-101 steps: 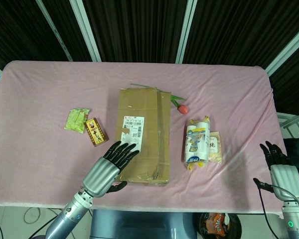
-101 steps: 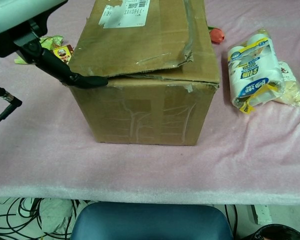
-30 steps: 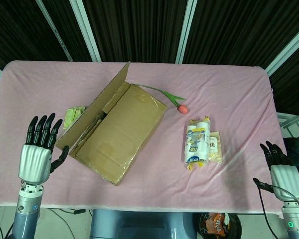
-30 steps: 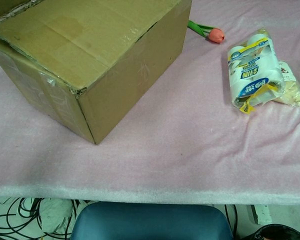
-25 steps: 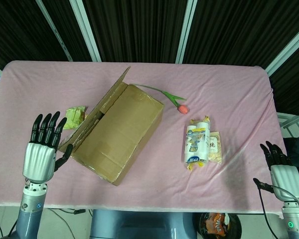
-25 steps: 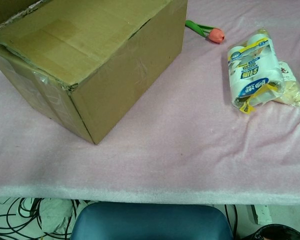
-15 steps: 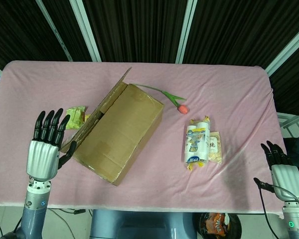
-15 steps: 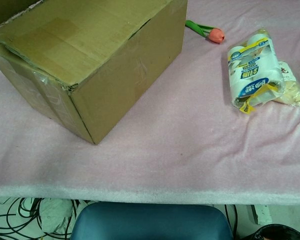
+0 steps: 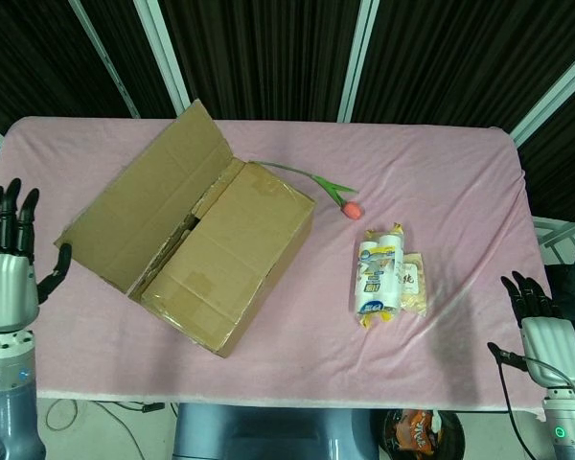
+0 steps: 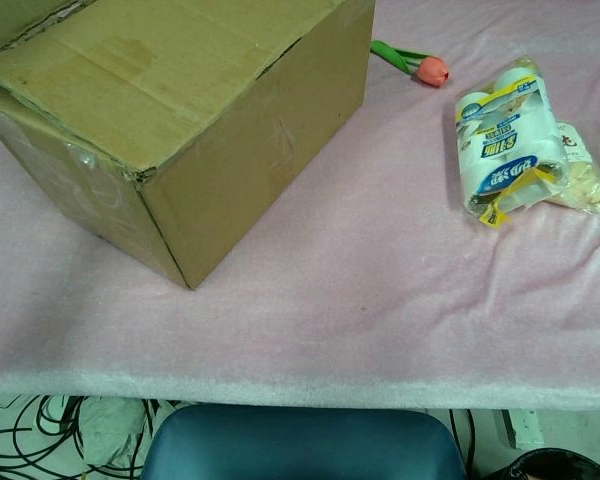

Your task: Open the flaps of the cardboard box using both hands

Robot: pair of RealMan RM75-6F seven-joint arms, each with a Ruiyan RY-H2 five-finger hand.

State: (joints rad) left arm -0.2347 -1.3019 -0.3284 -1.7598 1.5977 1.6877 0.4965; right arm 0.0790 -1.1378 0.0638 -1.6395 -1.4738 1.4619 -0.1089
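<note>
A cardboard box (image 9: 232, 259) sits askew on a pink-covered table (image 9: 441, 182), one long flap (image 9: 144, 196) folded out to its left while the other flap (image 9: 244, 251) lies flat over the top. The robot's left hand (image 9: 7, 273) is raised well to the left of the box, fingers straight, apart and holding nothing; the right hand (image 9: 541, 331) stands far to the right of it at the table's edge, empty, fingers extended. An artificial tulip (image 9: 343, 201) lies just beyond the box's far right corner, and a pack of tissue rolls (image 9: 379, 276) beside a snack packet (image 9: 414, 286) lies right of the box.

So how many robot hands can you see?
2. The left hand is raised at the table's left edge, and the right hand is at the bottom right corner. Both hold nothing.
</note>
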